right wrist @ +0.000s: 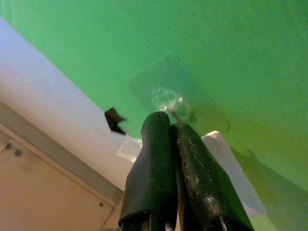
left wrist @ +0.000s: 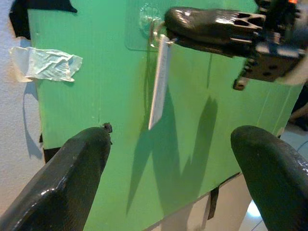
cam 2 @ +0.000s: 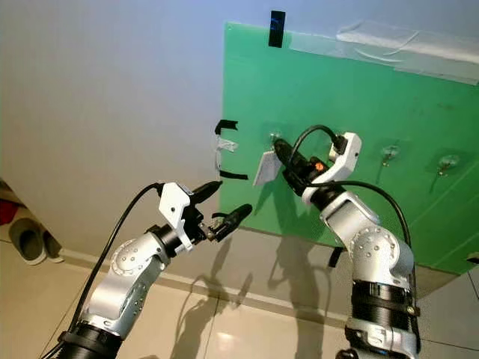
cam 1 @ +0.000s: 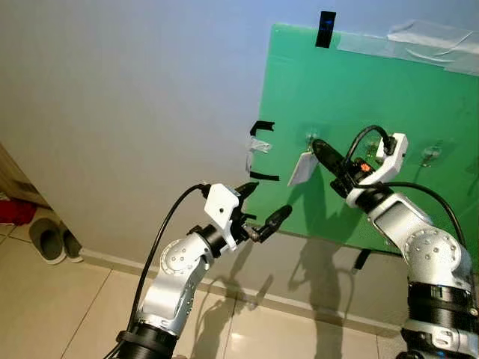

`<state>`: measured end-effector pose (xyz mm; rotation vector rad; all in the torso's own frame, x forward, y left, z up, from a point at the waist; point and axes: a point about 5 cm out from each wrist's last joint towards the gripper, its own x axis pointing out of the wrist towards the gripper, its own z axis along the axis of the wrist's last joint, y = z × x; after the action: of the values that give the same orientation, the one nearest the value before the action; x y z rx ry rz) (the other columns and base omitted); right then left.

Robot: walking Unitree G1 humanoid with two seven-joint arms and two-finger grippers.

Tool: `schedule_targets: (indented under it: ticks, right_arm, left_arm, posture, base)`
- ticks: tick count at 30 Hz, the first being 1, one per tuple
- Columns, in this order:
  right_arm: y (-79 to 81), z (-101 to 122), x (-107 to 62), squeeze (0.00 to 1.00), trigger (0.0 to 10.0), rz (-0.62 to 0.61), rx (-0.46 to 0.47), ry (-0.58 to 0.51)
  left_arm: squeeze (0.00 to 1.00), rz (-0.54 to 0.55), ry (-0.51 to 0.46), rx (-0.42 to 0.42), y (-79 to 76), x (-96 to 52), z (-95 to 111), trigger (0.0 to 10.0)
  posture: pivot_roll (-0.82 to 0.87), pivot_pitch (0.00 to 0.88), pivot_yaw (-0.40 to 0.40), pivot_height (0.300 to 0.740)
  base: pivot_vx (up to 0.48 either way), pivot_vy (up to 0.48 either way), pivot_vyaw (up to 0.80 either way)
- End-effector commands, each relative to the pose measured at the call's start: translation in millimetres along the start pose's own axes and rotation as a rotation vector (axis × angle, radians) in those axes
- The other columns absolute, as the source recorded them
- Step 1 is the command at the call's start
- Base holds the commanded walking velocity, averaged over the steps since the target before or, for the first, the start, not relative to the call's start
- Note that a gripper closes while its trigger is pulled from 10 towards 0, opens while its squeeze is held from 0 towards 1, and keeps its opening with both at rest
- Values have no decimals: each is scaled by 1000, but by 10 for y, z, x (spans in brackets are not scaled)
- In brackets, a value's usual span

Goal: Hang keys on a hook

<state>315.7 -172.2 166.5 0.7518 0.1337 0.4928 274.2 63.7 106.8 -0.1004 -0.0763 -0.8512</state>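
A green board point(cam 1: 389, 105) is taped to the wall and carries a row of clear hooks. My right gripper point(cam 1: 319, 145) is raised to the leftmost hook point(cam 1: 310, 139), its fingers shut on the keys' ring right at the hook point(right wrist: 168, 100). The white key tag point(cam 1: 301, 168) dangles below the fingertips, sticking out from the board, and hangs from the same spot in the left wrist view point(left wrist: 159, 82). My left gripper point(cam 1: 270, 199) is open, lower and to the left of the board's edge, holding nothing and pointing at the board.
Three more clear hooks point(cam 2: 388, 153) point(cam 2: 449, 161) sit further right on the board. Black tape point(cam 1: 325, 28) and a crumpled clear strip point(cam 1: 259, 146) hold the board's edges. Shoes point(cam 1: 49, 238) lie on the tiled floor at the far left by the wall.
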Motion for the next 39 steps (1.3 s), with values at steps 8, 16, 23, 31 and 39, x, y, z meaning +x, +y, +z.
schedule_targets:
  ticks: [8,16,23,31,39]
  right_arm:
    - [-117,-58,111,0,10000,-68,45,5]
    - [-340,-119,78,0,10000,-199,176,-11]
    - [-423,-196,31,0,10000,-270,192,6]
    - [-528,-259,-37,1000,10000,-366,175,25]
    - [-500,-211,-29,1000,10000,-372,79,0]
  left_arm:
    - [0,-24,-9,4,-40,32,43,10000]
    - [0,-12,-1,-8,-34,18,27,10000]
    - [0,-12,2,-14,-36,18,21,10000]
    - [0,-14,8,-22,-30,24,13,10000]
    - [0,-13,10,-24,-29,25,9,10000]
  posture:
    - [-66,0,-22,740]
    - [-56,0,-33,740]
    - [-57,0,-33,740]
    - [-68,0,-28,740]
    - [-67,0,-26,740]
  base:
    - [0,0,0]
    - [0,0,0]
    - [0,0,0]
    - [0,0,0]
    - [0,0,0]
